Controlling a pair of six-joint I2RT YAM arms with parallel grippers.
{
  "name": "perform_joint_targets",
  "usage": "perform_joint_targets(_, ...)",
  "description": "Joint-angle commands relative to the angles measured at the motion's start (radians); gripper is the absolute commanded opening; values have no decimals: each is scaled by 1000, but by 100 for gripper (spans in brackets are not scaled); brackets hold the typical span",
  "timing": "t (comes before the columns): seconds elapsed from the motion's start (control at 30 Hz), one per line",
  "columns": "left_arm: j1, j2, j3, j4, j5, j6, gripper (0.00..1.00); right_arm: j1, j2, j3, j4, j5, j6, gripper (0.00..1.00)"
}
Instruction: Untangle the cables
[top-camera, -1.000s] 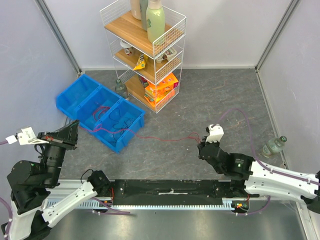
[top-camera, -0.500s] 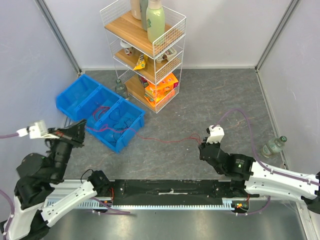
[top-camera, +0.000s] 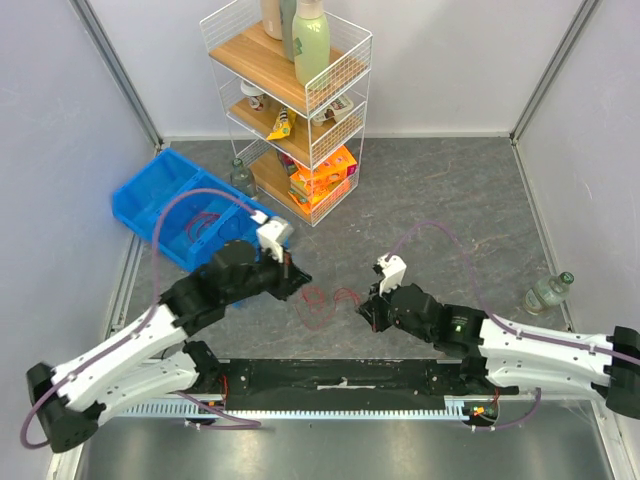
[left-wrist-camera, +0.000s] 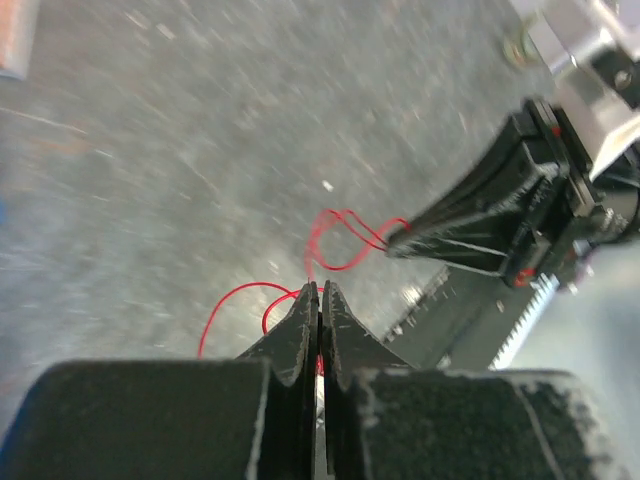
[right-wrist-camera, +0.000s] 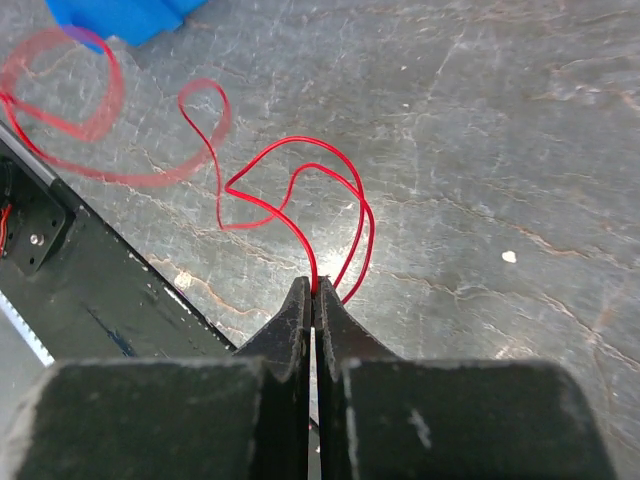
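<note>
The left end effector (left-wrist-camera: 319, 291) has its jaws together, clamped on the red cable (top-camera: 327, 299). The right end effector (right-wrist-camera: 315, 286) is likewise closed on the red cable, where two loops converge. The slack loops hang in the air between both tips, near the front rail (top-camera: 340, 380). Open bench extends behind and to the right. The blue bin (top-camera: 150, 195) and wire shelf rack (top-camera: 345, 100) stand close together at left rear. In the blurred left wrist view, the gripped portion is probably a single strand
</note>
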Motion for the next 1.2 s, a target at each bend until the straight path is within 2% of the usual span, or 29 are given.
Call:
perform_joint_targets(0.0,-2,163,-43,254,334,-113,2,-11,80,3,160,-80,-8,0)
perform_joint_targets(0.23,-4,390,-66,376,404,-224,2,-111,156,-172,578,-286,120,0)
perform_joint_targets(0.37,-8,484,-48,366,421,-233,2,-128,242,-177,607,-297,137,0)
perform_joint_targets(0.43,-12,507,-37,335,411,-218,5,-131,255,-180,598,-297,146,0)
perform_joint_targets(0.5,-13,504,-38,312,392,-209,13,-131,253,-169,538,-284,134,3)
perform_joint_targets(0.63,-15,448,-67,300,357,-187,52,-131,213,-145,414,-259,97,17)
perform_joint_targets(0.7,-13,418,-69,274,326,-169,63,-131,181,-127,336,-225,84,23)
perform_joint_targets(0.9,-13,386,-66,206,282,-106,68,-131,74,-56,113,-127,47,43)
perform_joint_targets(0.97,-19,403,-66,193,291,-98,71,-131,31,-21,35,-92,39,47)
perform_joint_targets(1.03,-38,423,-66,170,259,-118,90,-131,-20,21,-73,24,54,47)
perform_joint_targets(1.1,-77,453,-31,64,102,-217,95,-131,-79,65,-214,167,100,47)
perform_joint_targets(1.17,-120,495,43,-89,-76,-366,96,-131,-149,97,-308,247,139,47)
